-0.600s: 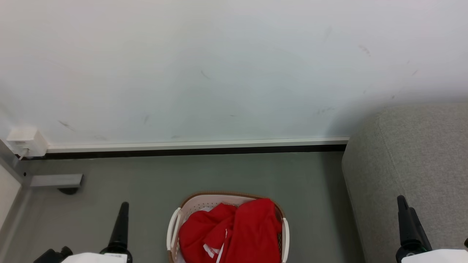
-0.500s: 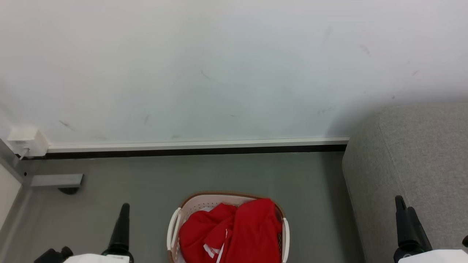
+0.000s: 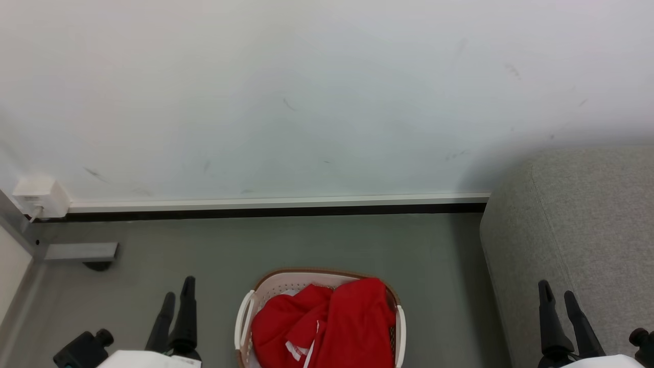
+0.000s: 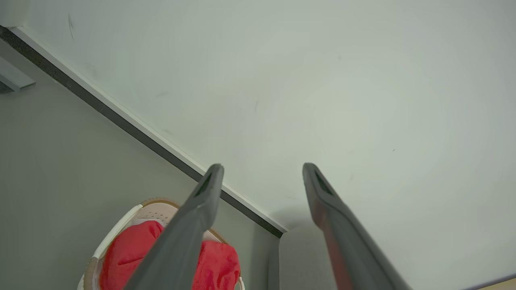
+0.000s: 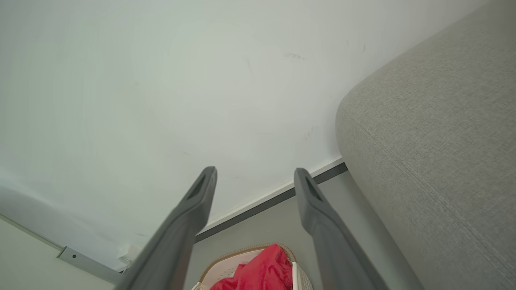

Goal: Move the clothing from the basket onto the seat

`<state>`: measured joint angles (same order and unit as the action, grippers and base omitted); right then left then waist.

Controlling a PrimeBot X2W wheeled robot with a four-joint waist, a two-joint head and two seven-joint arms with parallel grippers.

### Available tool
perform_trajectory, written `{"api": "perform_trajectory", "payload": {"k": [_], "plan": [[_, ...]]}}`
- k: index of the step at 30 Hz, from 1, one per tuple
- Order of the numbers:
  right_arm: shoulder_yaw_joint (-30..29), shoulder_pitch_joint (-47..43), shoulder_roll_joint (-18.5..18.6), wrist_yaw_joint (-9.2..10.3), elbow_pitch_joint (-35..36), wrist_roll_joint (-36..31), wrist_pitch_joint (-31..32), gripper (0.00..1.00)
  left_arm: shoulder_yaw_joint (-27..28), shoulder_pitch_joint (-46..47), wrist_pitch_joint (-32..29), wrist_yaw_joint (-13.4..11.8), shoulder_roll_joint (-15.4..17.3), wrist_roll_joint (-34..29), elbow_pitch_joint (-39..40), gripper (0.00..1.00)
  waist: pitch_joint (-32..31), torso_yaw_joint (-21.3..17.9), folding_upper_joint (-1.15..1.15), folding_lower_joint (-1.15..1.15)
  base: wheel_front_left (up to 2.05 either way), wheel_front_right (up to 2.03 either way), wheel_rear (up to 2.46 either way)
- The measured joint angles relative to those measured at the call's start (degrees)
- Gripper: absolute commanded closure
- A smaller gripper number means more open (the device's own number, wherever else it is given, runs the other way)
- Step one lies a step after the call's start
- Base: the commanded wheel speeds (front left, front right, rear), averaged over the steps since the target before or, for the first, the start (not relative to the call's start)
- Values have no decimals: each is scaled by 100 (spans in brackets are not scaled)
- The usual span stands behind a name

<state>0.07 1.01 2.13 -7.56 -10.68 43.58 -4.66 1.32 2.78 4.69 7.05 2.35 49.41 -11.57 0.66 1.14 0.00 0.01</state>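
Head view first: the basket point(image 3: 284, 287) sits on the grey floor point(image 3: 204, 266) at bottom centre, between the two arms, with its near end cut off by the frame. White handles show on its left and right sides. How far it runs toward the robot I cannot tell, so its long axis stays uncalled. The clothing point(image 3: 337, 327) is heaped inside and fills it. A thick red fold runs from the far rim down toward the near edge, with white trim peeking out low down. The seat point(image 3: 587, 220) stands off to the right by the wall point(image 3: 306, 102), apart from the basket.

The left gripper point(image 3: 178, 289) is low left, pointing up toward the wall, wide open and holding nothing. The right gripper point(image 3: 556, 289) is low right, seen against the seat's grey cloth, parted and empty.

Left wrist view: both fingers point(image 4: 189, 233) are clearly spread. The basket and red heap lie lower left, partly behind one finger, and the seat's corner is just to their right.

Right wrist view: the fingers point(image 5: 322, 229) are spread apart, the basket sits low between them, and the seat rises on the right.
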Motion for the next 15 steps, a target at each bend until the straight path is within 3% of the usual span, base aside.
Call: {"api": "perform_trajectory", "payload": {"k": [15], "plan": [[83, -44, 9, 0, -27, -1173, -248, 0, -56, -99, 254, 7, 19, -1432, 191, 0, -4, 44, 0, 0, 0, 0, 0]]}}
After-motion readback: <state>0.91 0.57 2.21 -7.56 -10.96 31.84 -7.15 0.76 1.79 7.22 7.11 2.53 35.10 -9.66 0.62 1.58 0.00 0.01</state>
